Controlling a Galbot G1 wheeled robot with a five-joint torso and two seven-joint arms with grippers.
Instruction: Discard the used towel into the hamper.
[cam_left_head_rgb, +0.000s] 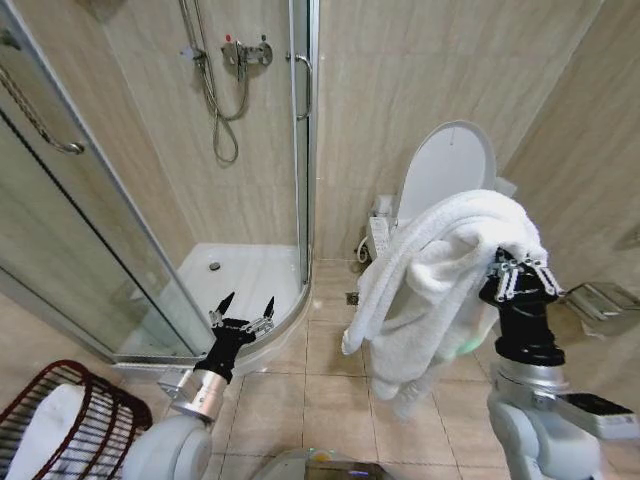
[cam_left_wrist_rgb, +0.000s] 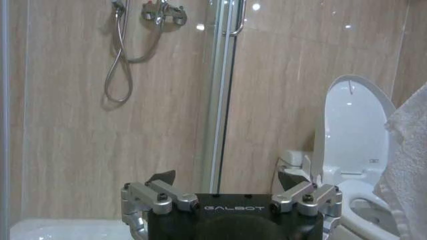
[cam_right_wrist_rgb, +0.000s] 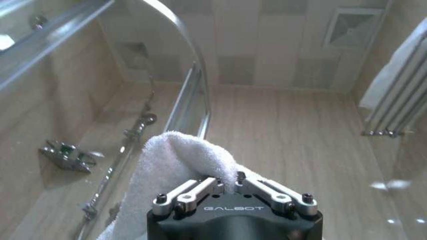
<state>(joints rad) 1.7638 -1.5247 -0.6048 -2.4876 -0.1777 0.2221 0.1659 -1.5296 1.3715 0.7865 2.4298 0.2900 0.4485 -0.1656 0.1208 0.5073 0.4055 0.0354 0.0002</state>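
A white towel (cam_left_head_rgb: 430, 280) hangs in long folds in front of the toilet, held up at the right by my right gripper (cam_left_head_rgb: 520, 268), which is shut on it. From the right wrist, the fingers (cam_right_wrist_rgb: 200, 189) pinch a fold of the towel (cam_right_wrist_rgb: 180, 155), and my right gripper (cam_right_wrist_rgb: 227, 184) points upward. My left gripper (cam_left_head_rgb: 247, 303) is open and holds nothing, raised low on the left near the shower's curved sill. It appears again as my left gripper (cam_left_wrist_rgb: 227, 177), with the towel's edge (cam_left_wrist_rgb: 408, 150) off to one side. The hamper (cam_left_head_rgb: 95, 415), a dark red wire basket with something white inside, stands at the bottom left.
The glass shower enclosure (cam_left_head_rgb: 150, 250) with its white tray (cam_left_head_rgb: 245, 275) takes up the left. A toilet with raised lid (cam_left_head_rgb: 450, 165) stands behind the towel. A metal rack (cam_left_head_rgb: 600, 300) is at the right wall. Tiled floor (cam_left_head_rgb: 320, 370) lies between my arms.
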